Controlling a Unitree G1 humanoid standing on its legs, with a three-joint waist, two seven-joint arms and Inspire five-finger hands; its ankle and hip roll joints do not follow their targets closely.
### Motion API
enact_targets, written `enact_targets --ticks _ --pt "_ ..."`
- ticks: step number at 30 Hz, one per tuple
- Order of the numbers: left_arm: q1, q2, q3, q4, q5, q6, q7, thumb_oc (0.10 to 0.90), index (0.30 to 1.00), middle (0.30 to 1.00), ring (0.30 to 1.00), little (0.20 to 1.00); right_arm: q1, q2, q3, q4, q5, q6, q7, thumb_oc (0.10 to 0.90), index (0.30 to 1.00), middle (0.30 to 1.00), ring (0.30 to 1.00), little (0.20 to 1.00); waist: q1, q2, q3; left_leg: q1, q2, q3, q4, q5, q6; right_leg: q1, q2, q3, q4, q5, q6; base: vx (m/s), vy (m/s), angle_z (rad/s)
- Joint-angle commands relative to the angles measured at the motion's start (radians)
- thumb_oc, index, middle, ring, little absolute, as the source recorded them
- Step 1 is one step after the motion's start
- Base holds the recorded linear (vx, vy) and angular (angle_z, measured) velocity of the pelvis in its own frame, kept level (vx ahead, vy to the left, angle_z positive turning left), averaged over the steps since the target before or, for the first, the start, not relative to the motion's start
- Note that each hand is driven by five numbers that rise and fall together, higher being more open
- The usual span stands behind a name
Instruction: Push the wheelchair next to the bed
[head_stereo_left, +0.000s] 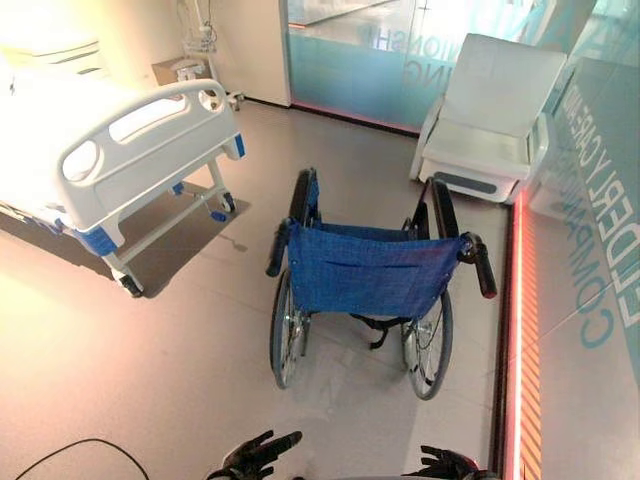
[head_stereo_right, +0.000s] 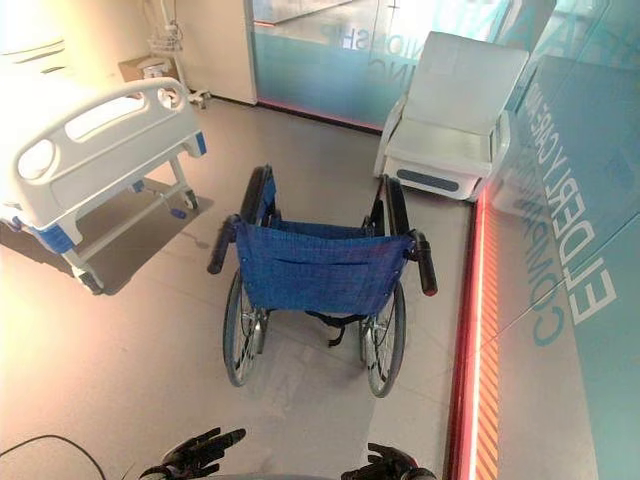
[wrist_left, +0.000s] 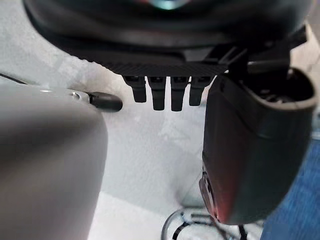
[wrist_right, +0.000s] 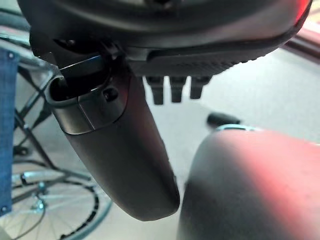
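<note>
The floor (head_stereo_left: 200, 340) is smooth, pale grey and glossy, running through a care room closed at the far side and the right by frosted teal glass walls (head_stereo_left: 350, 60) with large pale lettering. A glowing red-orange strip (head_stereo_left: 520, 340) runs along the foot of the right-hand wall.

One hospital bed (head_stereo_left: 100, 150) stands at the far left, white with a moulded footboard, blue corner bumpers and castors. One white recliner chair (head_stereo_left: 490, 120) sits against the far glass, to the right. One wheelchair (head_stereo_left: 365, 270) stands in the middle of the floor, well apart from the bed and near the light strip, its blue fabric backrest and two black push handles turned towards the robot; two large spoked wheels (head_stereo_right: 383, 340) show below the seat. A small trolley of equipment (head_stereo_left: 195, 55) stands in the far corner beyond the bed.

The left hand (head_stereo_left: 262, 452) hangs low at the near edge, fingers straight and spread, holding nothing. The right hand (head_stereo_left: 447, 462) is beside it, also short of the handles and empty, its fingers loosely extended in the right wrist view.
</note>
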Motion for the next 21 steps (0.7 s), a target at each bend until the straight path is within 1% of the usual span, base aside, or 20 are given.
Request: enact_targets --ticks 1,3,5,6,9,10,11,12,13,14,15,16,17,18,20,21 --pt "-0.065 -0.017 0.028 0.034 -0.050 -0.024 0.032 0.800 0.900 0.900 0.900 0.900 -0.059 -0.035 -0.023 0.018 0.039 -0.036 -0.052 0.800 0.900 0.900 0.900 0.900 -0.006 0.040 -0.005 0.014 -0.022 0.032 0.003 -0.047 -0.009 -0.063 0.034 0.008 0.013 0.085 -0.024 0.00 0.000 0.00" --pt "-0.067 0.009 0.061 0.033 -0.101 0.008 0.023 0.800 0.900 0.900 0.900 0.900 -0.058 -0.059 -0.045 0.017 0.027 -0.013 -0.055 0.800 0.900 0.900 0.900 0.900 -0.009 0.044 -0.005 0.016 -0.022 0.034 0.003 -0.047 -0.011 -0.061 0.032 0.006 0.011 0.086 -0.022 0.00 0.000 0.00" --pt "-0.067 0.018 0.072 0.030 -0.109 0.021 0.011 0.800 0.900 0.900 0.900 0.900 -0.058 -0.068 -0.053 0.017 0.019 0.001 -0.059 0.800 0.900 0.900 0.900 0.900 -0.008 0.045 -0.005 0.016 -0.022 0.034 0.003 -0.048 -0.012 -0.061 0.032 0.005 0.010 0.086 -0.021 0.00 0.000 0.00" --pt "-0.060 0.040 0.088 0.024 -0.114 0.033 0.002 0.800 0.900 0.900 0.900 0.900 -0.055 -0.092 -0.072 0.022 -0.005 0.034 -0.080 0.800 0.900 0.900 0.900 0.900 -0.008 0.049 -0.007 0.017 -0.021 0.036 0.003 -0.048 -0.013 -0.061 0.030 0.000 0.010 0.086 -0.019 0.00 0.000 0.00" --pt "-0.055 0.064 0.105 0.014 -0.130 0.056 0.007 0.800 0.900 0.900 0.900 0.900 -0.056 -0.119 -0.092 0.032 -0.039 0.063 -0.109 0.800 0.900 0.900 0.900 0.900 -0.006 0.051 -0.007 0.017 -0.022 0.034 0.003 -0.047 -0.013 -0.060 0.029 -0.001 0.010 0.086 -0.018 0.00 0.000 0.00" --pt "-0.054 0.089 0.125 0.001 -0.135 0.056 0.014 0.800 0.900 0.900 0.900 0.900 -0.057 -0.149 -0.109 0.034 -0.066 0.077 -0.127 0.800 0.900 0.900 0.900 0.900 -0.004 0.052 -0.008 0.017 -0.022 0.032 0.003 -0.047 -0.014 -0.060 0.029 -0.002 0.010 0.087 -0.017 0.00 0.000 0.00" --pt "-0.056 0.103 0.134 -0.008 -0.140 0.058 0.020 0.800 0.900 0.900 0.900 0.900 -0.059 -0.168 -0.117 0.033 -0.060 0.082 -0.129 0.800 0.900 0.900 0.900 0.900 -0.003 0.052 -0.008 0.017 -0.022 0.030 0.003 -0.047 -0.014 -0.060 0.029 -0.002 0.009 0.087 -0.017 0.00 0.000 0.00" --pt "-0.059 0.150 0.163 -0.052 -0.149 0.074 0.024 0.800 0.900 0.900 0.900 0.900 -0.069 -0.224 -0.144 0.020 -0.059 0.100 -0.104 0.800 0.900 0.900 0.900 0.900 0.000 0.052 -0.007 0.016 -0.022 0.027 0.003 -0.046 -0.015 -0.059 0.028 -0.004 0.008 0.089 -0.016 0.00 0.000 0.00" --pt "-0.060 0.158 0.168 -0.061 -0.150 0.084 0.022 0.800 0.900 0.900 0.900 0.900 -0.071 -0.234 -0.149 0.015 -0.063 0.103 -0.101 0.800 0.900 0.900 0.900 0.900 0.001 0.052 -0.006 0.016 -0.022 0.027 0.003 -0.046 -0.015 -0.059 0.028 -0.005 0.008 0.089 -0.016 -0.01 -0.006 0.05" --pt "-0.063 0.187 0.183 -0.095 -0.143 0.103 0.019 0.800 0.900 0.900 0.900 0.900 -0.076 -0.266 -0.161 -0.004 -0.077 0.118 -0.096 0.800 0.900 0.900 0.900 0.900 0.004 0.052 -0.005 0.014 -0.022 0.025 0.003 -0.045 -0.014 -0.061 0.027 -0.006 0.008 0.090 -0.016 -0.02 -0.001 0.08" --pt "-0.064 0.200 0.189 -0.111 -0.140 0.104 0.021 0.800 0.900 0.900 0.900 0.900 -0.079 -0.282 -0.166 -0.016 -0.086 0.123 -0.093 0.800 0.900 0.900 0.900 0.900 0.005 0.052 -0.004 0.013 -0.022 0.025 0.003 -0.045 -0.014 -0.062 0.027 -0.006 0.009 0.091 -0.016 -0.04 -0.002 0.13" --pt "-0.068 0.229 0.199 -0.145 -0.135 0.120 0.040 0.800 0.900 0.900 0.900 0.900 -0.083 -0.315 -0.174 -0.043 -0.087 0.141 -0.082 0.800 0.900 0.900 0.900 0.900 0.007 0.053 -0.003 0.011 -0.023 0.022 0.003 -0.044 -0.013 -0.063 0.026 -0.006 0.009 0.092 -0.016 -0.06 -0.004 0.11" --pt "-0.082 0.279 0.213 -0.189 -0.085 0.140 0.082 0.800 0.900 0.900 0.900 0.900 -0.093 -0.365 -0.187 -0.084 -0.092 0.159 -0.053 0.800 0.900 0.900 0.900 0.900 0.009 0.052 -0.003 0.007 -0.024 0.020 0.003 -0.043 -0.011 -0.066 0.025 -0.008 0.008 0.094 -0.015 -0.07 -0.003 0.09" --pt "-0.094 0.320 0.219 -0.216 -0.062 0.144 0.101 0.800 0.900 0.900 0.900 0.900 -0.103 -0.401 -0.190 -0.116 -0.091 0.164 -0.046 0.800 0.900 0.900 0.900 0.900 0.009 0.050 -0.003 0.005 -0.025 0.018 0.003 -0.042 -0.010 -0.067 0.025 -0.008 0.007 0.095 -0.014 -0.06 -0.003 0.04" --pt "-0.112 0.368 0.224 -0.244 -0.047 0.160 0.125 0.800 0.900 0.900 0.900 0.900 -0.119 -0.446 -0.193 -0.153 -0.087 0.182 -0.034 0.800 0.900 0.900 0.900 0.900 0.008 0.049 -0.003 0.004 -0.025 0.017 0.003 -0.042 -0.010 -0.068 0.025 -0.008 0.007 0.095 -0.012 -0.02 -0.001 0.01" --pt "-0.127 0.410 0.227 -0.264 -0.022 0.169 0.137 0.800 0.900 0.900 0.900 0.900 -0.128 -0.483 -0.196 -0.187 -0.102 0.195 -0.026 0.800 0.900 0.900 0.900 0.900 0.007 0.047 -0.004 0.003 -0.025 0.018 0.003 -0.042 -0.010 -0.068 0.024 -0.008 0.006 0.096 -0.010 -0.04 0.002 0.00"
